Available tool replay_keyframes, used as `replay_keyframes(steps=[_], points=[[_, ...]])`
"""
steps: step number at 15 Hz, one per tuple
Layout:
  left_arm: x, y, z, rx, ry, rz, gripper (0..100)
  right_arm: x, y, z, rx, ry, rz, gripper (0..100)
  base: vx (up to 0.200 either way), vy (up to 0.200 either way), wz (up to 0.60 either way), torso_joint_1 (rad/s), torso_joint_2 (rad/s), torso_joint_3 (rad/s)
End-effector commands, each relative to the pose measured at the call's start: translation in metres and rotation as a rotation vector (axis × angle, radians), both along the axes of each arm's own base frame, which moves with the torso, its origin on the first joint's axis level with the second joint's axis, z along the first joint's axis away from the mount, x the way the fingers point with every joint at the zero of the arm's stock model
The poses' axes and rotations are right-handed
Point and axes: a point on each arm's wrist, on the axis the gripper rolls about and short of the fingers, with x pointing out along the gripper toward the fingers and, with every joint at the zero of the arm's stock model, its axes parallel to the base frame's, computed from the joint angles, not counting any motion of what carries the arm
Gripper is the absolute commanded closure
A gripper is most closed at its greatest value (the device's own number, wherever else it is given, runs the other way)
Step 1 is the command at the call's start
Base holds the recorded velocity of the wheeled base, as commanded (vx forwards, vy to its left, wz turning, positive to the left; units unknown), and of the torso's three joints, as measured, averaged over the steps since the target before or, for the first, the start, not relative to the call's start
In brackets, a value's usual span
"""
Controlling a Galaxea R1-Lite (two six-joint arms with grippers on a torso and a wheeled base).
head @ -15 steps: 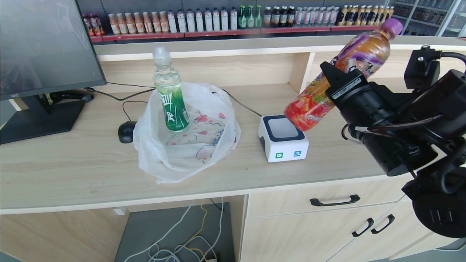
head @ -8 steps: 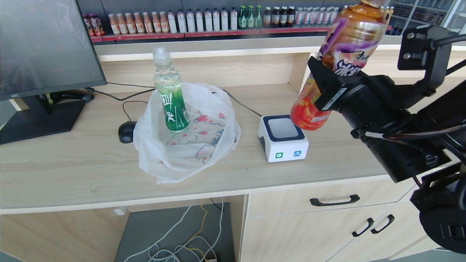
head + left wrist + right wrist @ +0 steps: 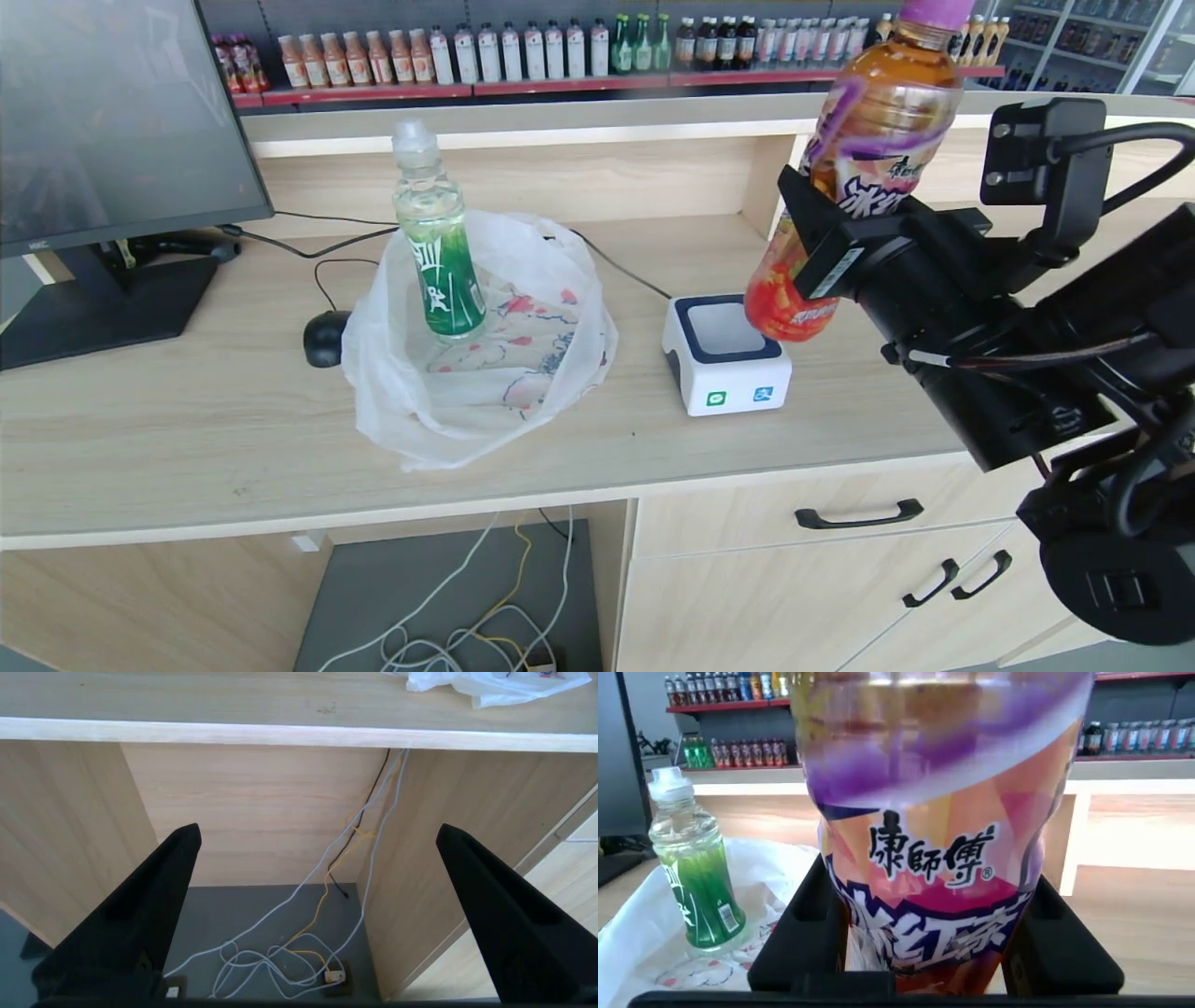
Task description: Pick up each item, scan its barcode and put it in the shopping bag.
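**Bottle, held over scanner**

Bottle (image 3: pixel 864 177): full, so probably fairly heavy; rigid plastic, slick label; best held mid-body. Right gripper (image 3: pixel 845 238) clamped on its lower middle. It is near upright, base just above scanner (image 3: pixel 724 359), beside bag (image 3: pixel 560 373). Left gripper (image 3: pixel 318 905): fingers apart, in front of counter (image 3: pixel 187 709).

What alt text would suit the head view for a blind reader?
The right claw holds an orange drink bottle, cap up, its base near the white scanner. Beside it a green-labelled bottle stands in the open plastic bag.
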Motion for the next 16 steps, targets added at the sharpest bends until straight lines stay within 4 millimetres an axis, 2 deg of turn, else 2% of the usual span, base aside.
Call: replay_keyframes(steps=[1, 16], points=[[0.0000, 0.0000, 0.0000, 0.000, -0.001, 0.001, 0, 0.0067, -0.0054, -0.0018, 0.000, 0.001, -0.026, 100, 0.000, 0.200, 0.00, 0.002, 0.00, 0.002], [0.0000, 0.0000, 0.0000, -0.001, -0.001, 0.000, 0, 0.0074, -0.0061, -0.0032, 0.018, 0.002, -0.021, 100, 0.000, 0.200, 0.00, 0.004, 0.00, 0.002]])
